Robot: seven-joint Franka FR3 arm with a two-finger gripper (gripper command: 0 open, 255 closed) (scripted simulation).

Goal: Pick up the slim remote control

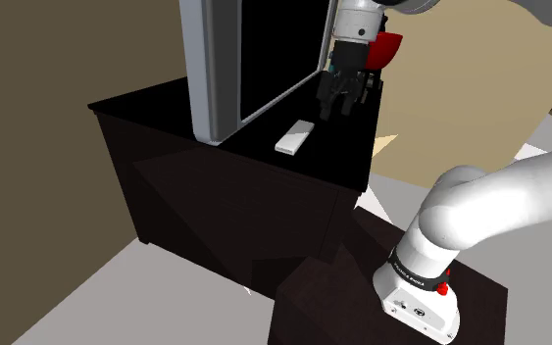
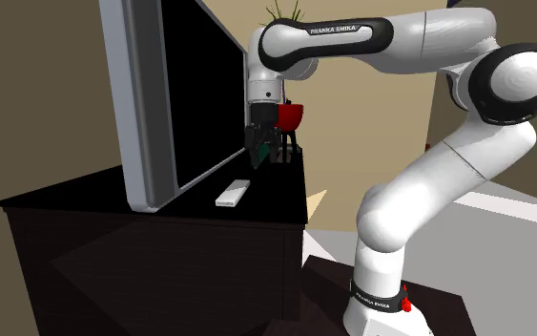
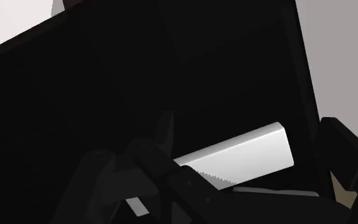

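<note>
A big flat screen (image 1: 264,49) with a grey frame stands on a dark cabinet (image 1: 215,211). The slim remote control (image 1: 294,137) is a small white bar. It lies flat on the cabinet top, just in front of the screen, toward the end of the screen that is nearer the robot. Nothing is touching it but the cabinet. The white arm (image 2: 428,48) reaches over from its stand (image 1: 323,304) and bends down by the other, far end of the screen. The black gripper (image 1: 337,106) hangs there with its fingers pointing down at the cabinet top. It is close to the screen's edge and just past the far end of the remote. The fingers are spread apart and hold nothing. In the wrist view the white remote shows on the dark cabinet top below the gripper. One black finger (image 3: 339,153) stands off to one side of it and the other finger is on the other side. That view is very dark, so it is hard to say how high the fingers are above the remote. Beyond the screen's end, behind the gripper, sits a red thing (image 2: 291,115) that looks like a plant pot.
</note>
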